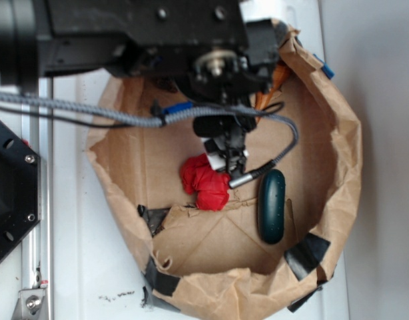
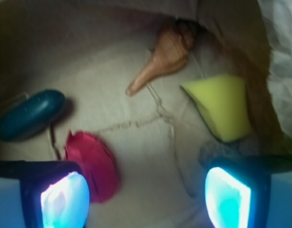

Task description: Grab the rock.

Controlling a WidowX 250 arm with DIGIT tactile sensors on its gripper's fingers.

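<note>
Exterior view: crumpled brown paper bag [image 1: 338, 200], rim rolled down, patched with black tape. Black robot arm [image 1: 144, 33] covered its far edge. Gripper [image 1: 231, 163] hung over the centre, aperture indiscernible. Crumpled red cloth [image 1: 204, 183] lay beside it; smooth dark green oblong object [image 1: 271, 205] near the right wall. Rock not visible.

Wrist view: jaws spread wide, empty. Orange-brown spiral seashell [image 2: 167, 54] and yellow sponge wedge [image 2: 222, 107] by the far wall. Rough grey rock [image 2: 213, 152], blurred, partly hidden behind the right finger [image 2: 227, 197].
</note>
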